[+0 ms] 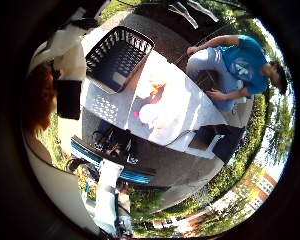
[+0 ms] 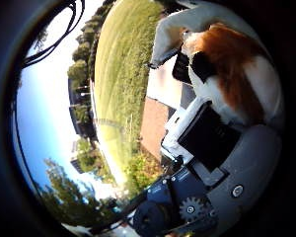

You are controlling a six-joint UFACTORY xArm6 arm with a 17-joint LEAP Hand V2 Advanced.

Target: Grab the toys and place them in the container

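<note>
Plush toy (image 2: 232,79), orange-brown & white, sits right at the palm w/ the hand (image 2: 207,163) fingers curled round it; it fills much of the thumb-side view. Hand is up high, well above the counter (image 1: 190,107). Black basket (image 1: 117,57) stands at one end of the counter. More toys (image 1: 152,102) lie near the counter's middle, beside the basket, washed out by sun so can't tell what they are. Grass (image 2: 123,74) lies beyond.
</note>
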